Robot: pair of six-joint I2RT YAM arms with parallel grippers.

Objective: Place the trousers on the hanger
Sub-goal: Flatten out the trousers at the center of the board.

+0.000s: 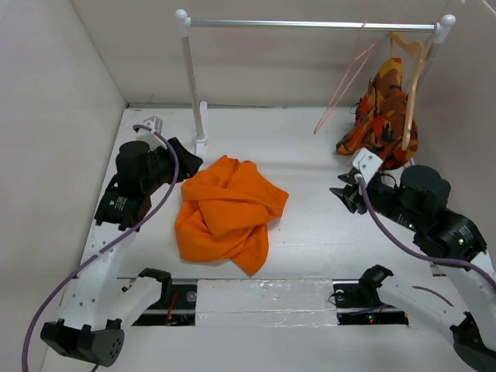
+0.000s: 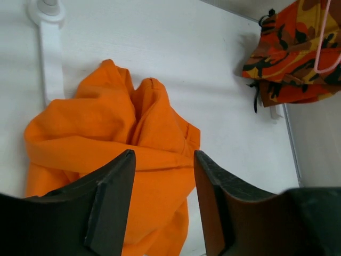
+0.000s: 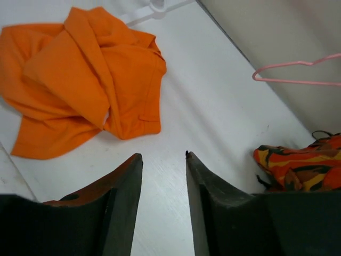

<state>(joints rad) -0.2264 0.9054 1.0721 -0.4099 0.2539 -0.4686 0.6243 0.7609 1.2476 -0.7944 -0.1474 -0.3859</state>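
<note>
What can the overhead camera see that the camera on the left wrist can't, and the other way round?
Only the overhead view shows the metal bar of the clothes rail, the wooden hanger and the right end effector. Only the left wrist view shows up close that the left end effector has its fingers apart, gripping nothing. Both show the crumpled orange trousers, the patterned garment and the pink hanger.
</note>
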